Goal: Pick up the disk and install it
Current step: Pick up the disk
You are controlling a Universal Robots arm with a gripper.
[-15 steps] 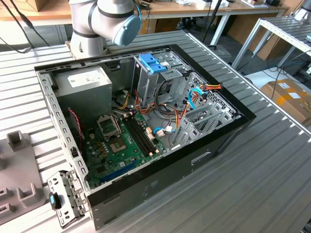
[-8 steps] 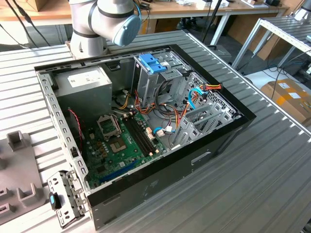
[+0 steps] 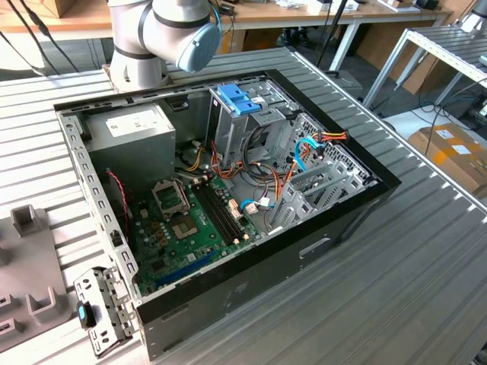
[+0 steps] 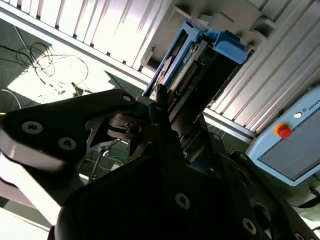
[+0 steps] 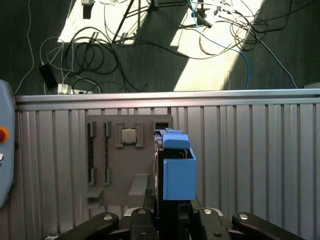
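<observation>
The disk (image 5: 178,172) stands on edge between my gripper's fingers; its bright blue carrier frame faces the first wrist view. In the second wrist view the disk (image 4: 192,62) shows its grey metal side and connector edge inside the blue frame. My gripper (image 5: 167,204) is shut on the disk's lower part, with dark fingers (image 4: 161,107) pressed against both flat sides. The disk hangs over the edge of a grey fixture plate (image 5: 112,170) lying on the ribbed metal table (image 5: 250,160).
The open computer case (image 3: 251,251) lies on the table with motherboard (image 3: 183,228), grey power-supply box (image 3: 133,125), blue latch (image 3: 237,99) and drive cage (image 3: 319,182). The arm's base (image 3: 148,34) stands behind it. A pendant with a red button (image 4: 284,131) and floor cables (image 5: 150,45) lie beside the table.
</observation>
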